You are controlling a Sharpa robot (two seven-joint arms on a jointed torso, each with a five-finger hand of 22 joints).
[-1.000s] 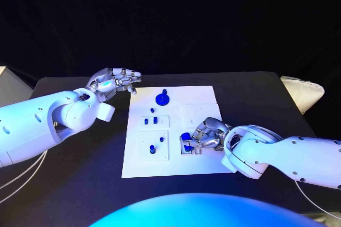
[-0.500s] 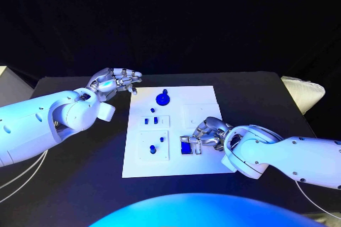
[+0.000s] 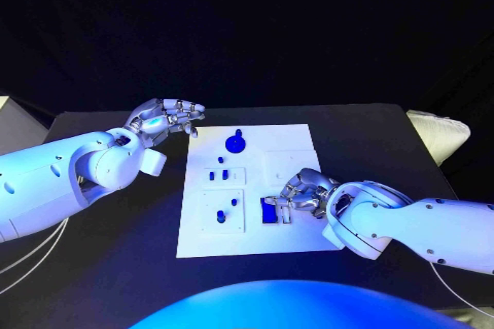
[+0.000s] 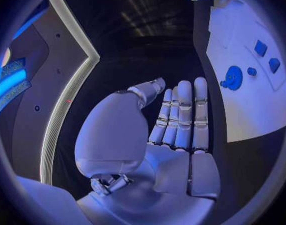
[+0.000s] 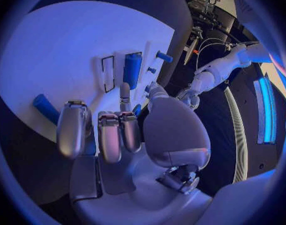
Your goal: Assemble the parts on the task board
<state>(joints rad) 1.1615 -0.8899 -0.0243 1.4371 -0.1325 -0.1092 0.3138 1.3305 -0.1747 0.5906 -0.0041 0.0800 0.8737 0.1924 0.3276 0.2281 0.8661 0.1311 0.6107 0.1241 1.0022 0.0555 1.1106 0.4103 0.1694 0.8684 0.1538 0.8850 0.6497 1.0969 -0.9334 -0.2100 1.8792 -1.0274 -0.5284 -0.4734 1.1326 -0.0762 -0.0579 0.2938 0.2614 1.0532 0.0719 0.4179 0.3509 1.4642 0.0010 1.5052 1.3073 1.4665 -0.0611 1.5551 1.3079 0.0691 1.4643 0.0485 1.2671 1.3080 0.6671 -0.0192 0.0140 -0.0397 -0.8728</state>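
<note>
The right hand [image 3: 302, 194] is hovering empty, fingers curled, beside the blue block [image 3: 270, 213] on the task board [image 3: 291, 136] — it looks small, rigid, light, best pinched across its long sides. The left hand [image 3: 165, 117] is waiting off the board — open, fingers straight, holding nothing.

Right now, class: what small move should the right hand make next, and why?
Probably ease the right hand slightly up, away from the blue rectangular part, which already sits in its slot on the task board. Its fingers sit just beside that part; the left hand hovers off the board, holding nothing.
</note>
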